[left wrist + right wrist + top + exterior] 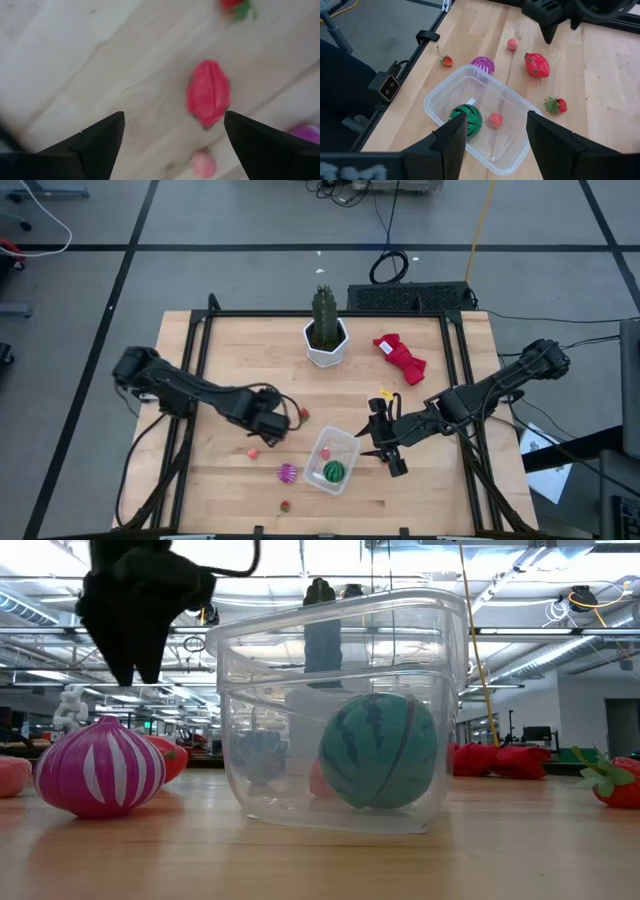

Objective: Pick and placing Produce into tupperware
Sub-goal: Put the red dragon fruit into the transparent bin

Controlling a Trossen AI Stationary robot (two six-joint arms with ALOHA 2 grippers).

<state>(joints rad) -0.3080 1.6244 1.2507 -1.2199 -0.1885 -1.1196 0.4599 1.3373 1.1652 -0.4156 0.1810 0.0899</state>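
The clear tupperware (332,460) stands near the table's front middle, with a green striped ball (466,116) and a small pink bit (495,120) inside. My left gripper (172,117) hangs open, pointing down above the table, with the larger red piece (208,92) lying on the wood below it. My right gripper (496,116) hovers open just right of the tupperware, above its rim, with nothing between its fingers. On the table lie the purple piece (287,473), a pink bit (253,452), a strawberry (303,415) and a tiny red bit (285,505).
A green cactus in a white hexagonal pot (325,330) stands at the far middle, and a red cloth bundle (400,358) lies to its right. Black frame rails (200,340) run along the table's left, right and far sides.
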